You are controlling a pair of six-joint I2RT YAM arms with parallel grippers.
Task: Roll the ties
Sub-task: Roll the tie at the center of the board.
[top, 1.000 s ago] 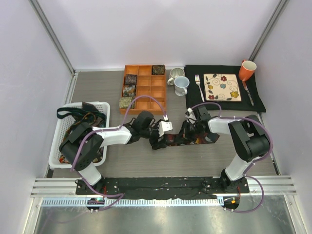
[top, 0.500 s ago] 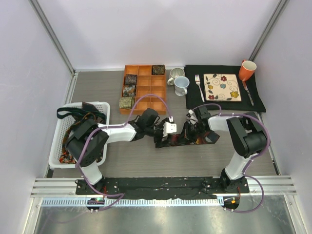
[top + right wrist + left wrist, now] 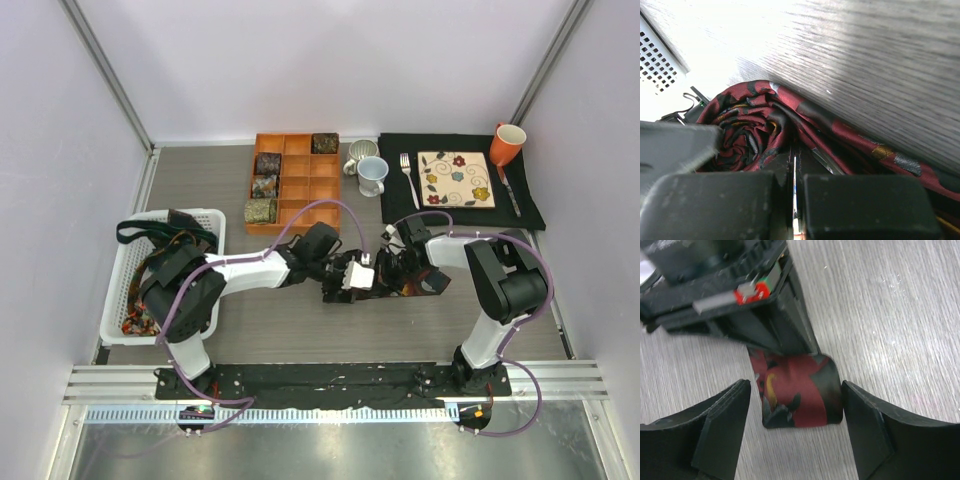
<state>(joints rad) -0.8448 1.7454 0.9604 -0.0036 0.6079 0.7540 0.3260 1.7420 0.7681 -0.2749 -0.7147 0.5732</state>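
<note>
A maroon tie with black and gold print (image 3: 405, 287) lies at the table's middle, one end wound into a roll (image 3: 797, 390) (image 3: 742, 135). My left gripper (image 3: 795, 407) is open, a jaw on each side of that roll, not touching it. My right gripper (image 3: 794, 172) stands over the roll, shut, with its tips buried in a fold of the tie beside the spiral. In the top view both grippers (image 3: 350, 278) (image 3: 392, 268) meet over the tie. Several finished rolls (image 3: 264, 186) sit in an orange divided tray (image 3: 312, 190). More ties (image 3: 160, 270) lie in a white basket (image 3: 215, 222).
Behind the tie stand two pale mugs (image 3: 368, 168). At the back right a black placemat (image 3: 400, 205) carries a floral plate (image 3: 456, 179), a fork (image 3: 408, 178), a knife and an orange mug (image 3: 506, 143).
My left arm has reached right, from beside the tie's end until its open jaws straddle the roll. The right gripper has stayed on the tie.
</note>
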